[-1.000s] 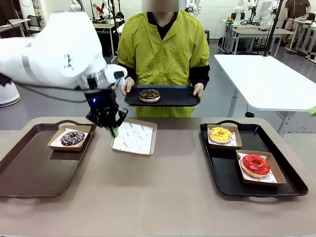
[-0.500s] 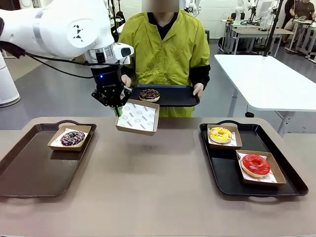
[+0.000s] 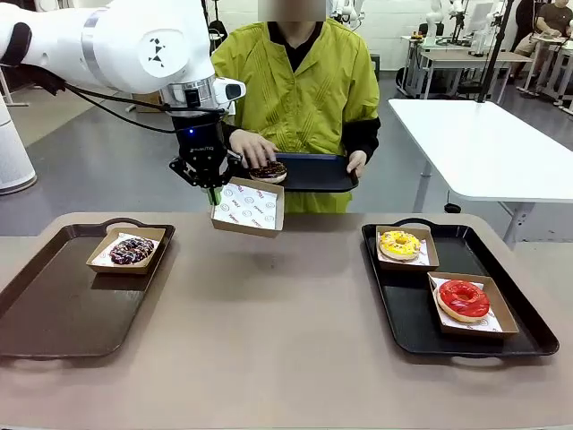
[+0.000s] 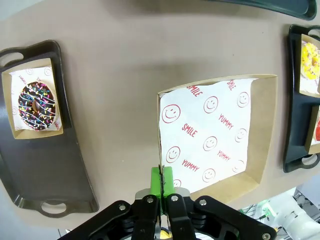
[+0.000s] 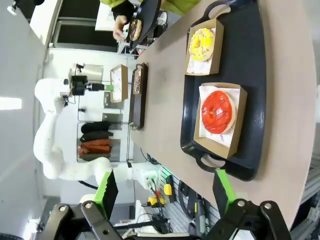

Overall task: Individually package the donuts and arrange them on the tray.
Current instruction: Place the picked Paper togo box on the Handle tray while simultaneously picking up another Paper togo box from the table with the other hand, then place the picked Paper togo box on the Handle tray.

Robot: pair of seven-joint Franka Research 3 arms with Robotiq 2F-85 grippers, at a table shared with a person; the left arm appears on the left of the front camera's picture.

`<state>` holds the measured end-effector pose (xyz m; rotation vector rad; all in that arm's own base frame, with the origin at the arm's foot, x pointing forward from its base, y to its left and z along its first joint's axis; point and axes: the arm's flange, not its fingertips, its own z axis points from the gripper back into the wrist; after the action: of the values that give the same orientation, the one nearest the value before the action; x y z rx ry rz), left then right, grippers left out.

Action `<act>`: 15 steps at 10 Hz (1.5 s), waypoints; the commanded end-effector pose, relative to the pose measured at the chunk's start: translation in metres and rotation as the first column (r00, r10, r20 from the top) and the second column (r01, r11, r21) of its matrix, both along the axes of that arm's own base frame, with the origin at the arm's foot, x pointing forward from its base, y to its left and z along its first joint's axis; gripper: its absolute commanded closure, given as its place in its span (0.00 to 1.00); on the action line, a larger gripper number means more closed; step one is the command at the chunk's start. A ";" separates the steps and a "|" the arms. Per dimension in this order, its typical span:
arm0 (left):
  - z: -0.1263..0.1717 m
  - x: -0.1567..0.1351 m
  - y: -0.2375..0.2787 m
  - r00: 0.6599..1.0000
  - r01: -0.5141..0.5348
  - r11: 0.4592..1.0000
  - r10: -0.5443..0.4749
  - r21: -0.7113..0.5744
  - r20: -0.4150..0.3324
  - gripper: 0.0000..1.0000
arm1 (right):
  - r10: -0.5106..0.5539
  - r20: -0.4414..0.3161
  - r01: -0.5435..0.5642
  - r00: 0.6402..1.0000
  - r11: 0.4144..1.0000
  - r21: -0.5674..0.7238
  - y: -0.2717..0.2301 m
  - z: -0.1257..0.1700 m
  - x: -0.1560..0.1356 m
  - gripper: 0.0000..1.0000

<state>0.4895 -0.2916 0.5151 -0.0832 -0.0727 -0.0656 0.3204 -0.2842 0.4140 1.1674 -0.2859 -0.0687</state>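
The near half of the table (image 3: 286, 358) lies bare from its front edge up to the trays, the widest open room in the scene. To the right, the right tray (image 3: 407, 313) carries two boxed donuts: the red donut (image 3: 464, 298) nearer, the yellow donut (image 3: 399, 243) behind it, each in its own box with tray floor showing around them. In the right wrist view the right gripper (image 5: 165, 195) hangs off the table's end with its jaws spread wide and nothing between them. To the left, the left tray (image 3: 54, 305) has the sprinkled donut (image 3: 132, 250) boxed in its far corner; the near part of that tray is bare.

Between the trays the strip of table is now free, because the empty box (image 3: 249, 207) has risen further above it since a second ago. Then it was already held above the table; half a second ago it was lifted and tilted; now it hangs higher and nearer the person. The left gripper (image 3: 212, 193) has its jaws pressed together on the box's wall, pinching the cardboard edge, as the left wrist view shows.

Beyond the far edge the person holds a small tray (image 3: 313, 172). One hand (image 3: 253, 148), earlier on the tray's rim, now rests over the drizzled donut (image 3: 268, 170), just behind the raised box.
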 end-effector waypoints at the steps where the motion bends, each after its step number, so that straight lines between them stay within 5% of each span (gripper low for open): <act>1: 0.003 -0.007 -0.002 1.000 0.015 1.000 -0.015 -0.001 0.015 1.00 | 0.078 0.024 -0.076 0.997 0.996 -0.050 0.013 0.002 0.023 0.00; 2: 0.003 -0.007 -0.002 1.000 0.015 1.000 -0.015 -0.001 0.015 1.00 | 0.000 0.000 0.000 1.000 1.000 0.000 0.000 0.000 0.000 0.00; 15: 0.003 -0.007 -0.002 1.000 0.015 1.000 -0.015 -0.001 0.015 1.00 | 0.000 0.000 0.000 1.000 1.000 0.000 0.000 0.000 0.000 0.00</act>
<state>0.4854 -0.2972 0.5174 -0.0847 -0.0764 -0.0777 0.3228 -0.2864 0.4106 1.1565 -0.2849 -0.0560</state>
